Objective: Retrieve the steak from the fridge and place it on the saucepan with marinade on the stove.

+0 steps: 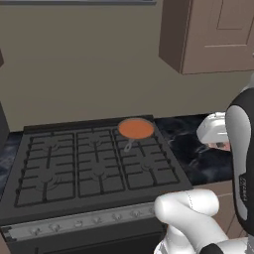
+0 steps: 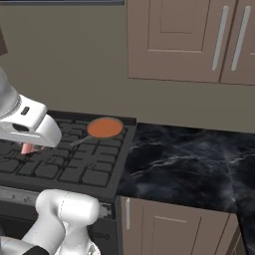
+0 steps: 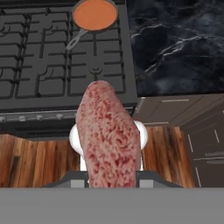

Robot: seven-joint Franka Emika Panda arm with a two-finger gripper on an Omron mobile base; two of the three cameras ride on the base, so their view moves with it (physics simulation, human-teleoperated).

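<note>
Hand view shows the gripper clamped on the steak, held over the floor before the stove; the pan sits far back, so a loose grip risks dropping it short.

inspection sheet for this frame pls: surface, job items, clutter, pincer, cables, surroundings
Surface: black gas stove, grates bare apart from the pan; dark marbled counter to its right.
Job's things: saucepan on the back right burner, handle pointing toward the front; orange-red marinade covers its inside. Steak held in the pincer, short of the stove's front edge, over the wood floor.
Clutter: nothing seen.
Pincer: shut on the steak, fingertips hidden behind it.
Cables: nothing seen.
Surroundings: beige wall, brown upper cabinets, lower cabinet doors under the counter.
</note>
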